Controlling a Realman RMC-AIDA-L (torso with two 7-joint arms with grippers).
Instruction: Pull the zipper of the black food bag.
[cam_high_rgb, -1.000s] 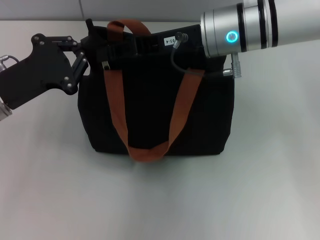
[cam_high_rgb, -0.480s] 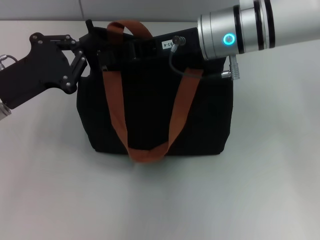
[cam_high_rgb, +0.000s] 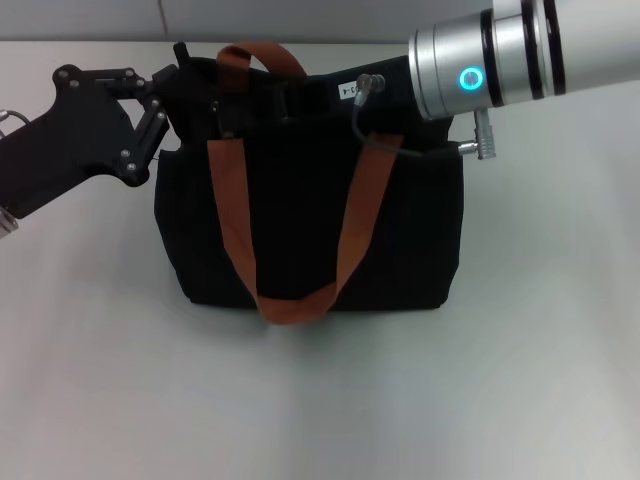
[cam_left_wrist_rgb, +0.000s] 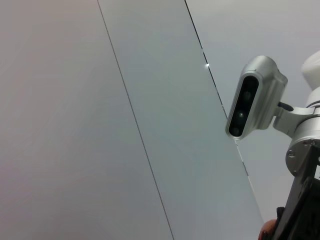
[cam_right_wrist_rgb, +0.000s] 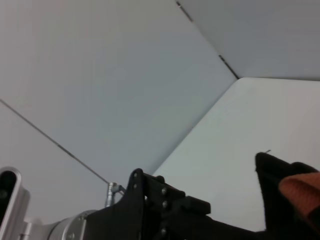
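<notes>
The black food bag (cam_high_rgb: 310, 225) stands mid-table, its rust-orange handles (cam_high_rgb: 290, 300) hanging down the front. My left gripper (cam_high_rgb: 178, 72) is at the bag's top left corner, shut on the fabric there. My right gripper (cam_high_rgb: 250, 105) reaches in from the right and lies along the bag's top edge, over the zip track. The silver zipper slider is hidden behind it. The right wrist view shows the left gripper (cam_right_wrist_rgb: 160, 210) and the bag's corner (cam_right_wrist_rgb: 270, 180) with an orange handle (cam_right_wrist_rgb: 300, 189).
The bag stands on a white table (cam_high_rgb: 320, 400) with a pale wall behind. A grey cable (cam_high_rgb: 370, 135) from the right wrist hangs over the bag's top. The left wrist view shows wall panels and the right arm's silver camera (cam_left_wrist_rgb: 252, 102).
My right arm has shifted a little to the right along the bag's top. The silver slider that hung at the left end of the top no longer shows. The left gripper has stayed put.
</notes>
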